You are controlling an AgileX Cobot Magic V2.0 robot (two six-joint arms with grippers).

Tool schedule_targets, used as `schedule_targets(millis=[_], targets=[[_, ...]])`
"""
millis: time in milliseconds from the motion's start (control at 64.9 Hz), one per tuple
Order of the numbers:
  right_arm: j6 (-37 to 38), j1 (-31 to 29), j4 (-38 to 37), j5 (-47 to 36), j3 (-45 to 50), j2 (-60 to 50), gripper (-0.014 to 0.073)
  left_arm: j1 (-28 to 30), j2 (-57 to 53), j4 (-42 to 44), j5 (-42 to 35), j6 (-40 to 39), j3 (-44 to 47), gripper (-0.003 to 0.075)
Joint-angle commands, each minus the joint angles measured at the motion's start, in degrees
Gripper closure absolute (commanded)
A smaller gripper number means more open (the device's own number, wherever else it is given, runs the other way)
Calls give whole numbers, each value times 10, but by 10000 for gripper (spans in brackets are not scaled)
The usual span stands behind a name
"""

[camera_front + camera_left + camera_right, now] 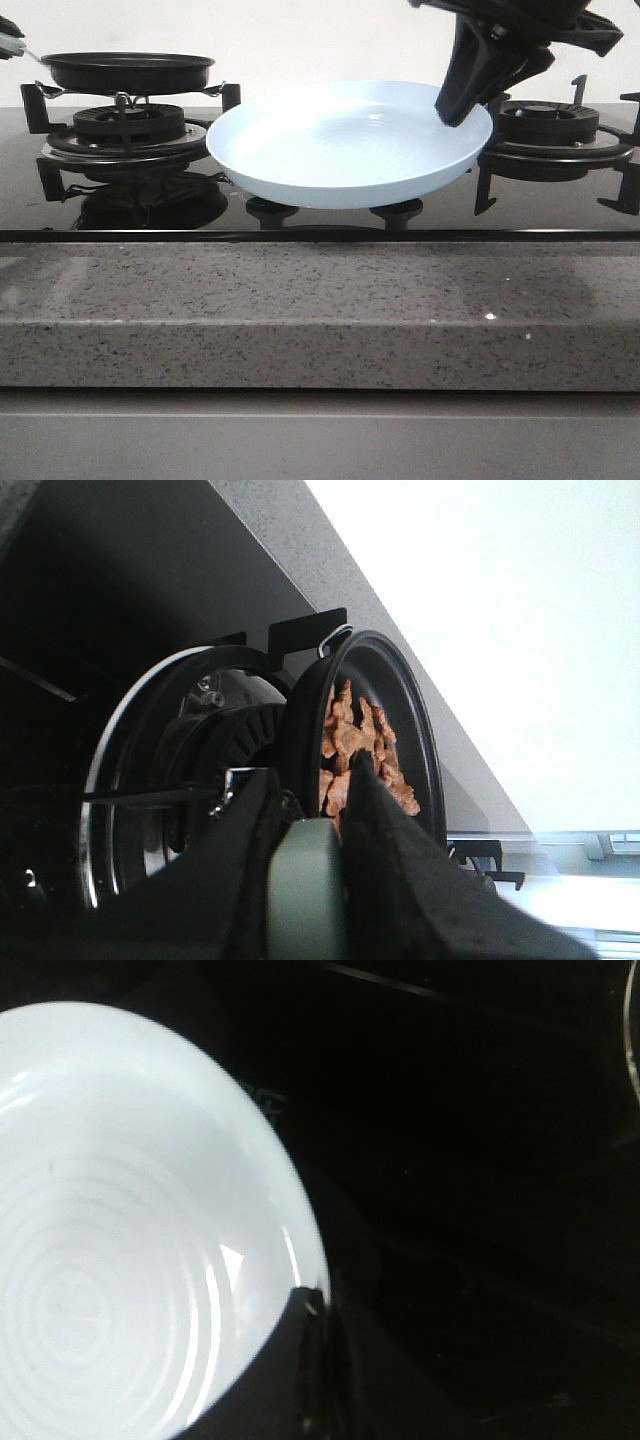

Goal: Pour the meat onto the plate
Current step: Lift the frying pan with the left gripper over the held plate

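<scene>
The pale-blue plate hangs tilted above the black hob, between the two burners. My right gripper is shut on its right rim; the right wrist view shows the plate empty and my fingers pinching its edge. The black frying pan rests on the left burner. My left gripper is shut on the pan's grey-green handle, at the frame's far left in the front view. The tan-brown meat lies piled inside the pan.
The left burner with its pan support sits under the pan. The right burner is behind my right gripper. A speckled grey stone counter edge runs along the front. Two hob knobs lie under the plate.
</scene>
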Motion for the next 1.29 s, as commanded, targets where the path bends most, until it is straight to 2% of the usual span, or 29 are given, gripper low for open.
schedule_targets(millis=[0,385,678,956,1141,1279], targets=[[-7,-1,6,-25,-12,-23,700,4,-29,-19,11,6,-17,741],[-7,-1,6,-25,-12,-23,700,3,-118,-44,15,59,-6,741],[-7,-1,6,-25,-12,-23,700,-6,-254,-142,51,165,128,741],[-7,-1,6,-25,-12,-23,700,-71,-336,-141,47,214,192,741],[-7,-1,6,-24,-12,-23,700,-142,-346,-107,-13,216,192,741],[-7,-1,6,-24,-12,-23,700,-195,-346,-99,-57,259,192,741]])
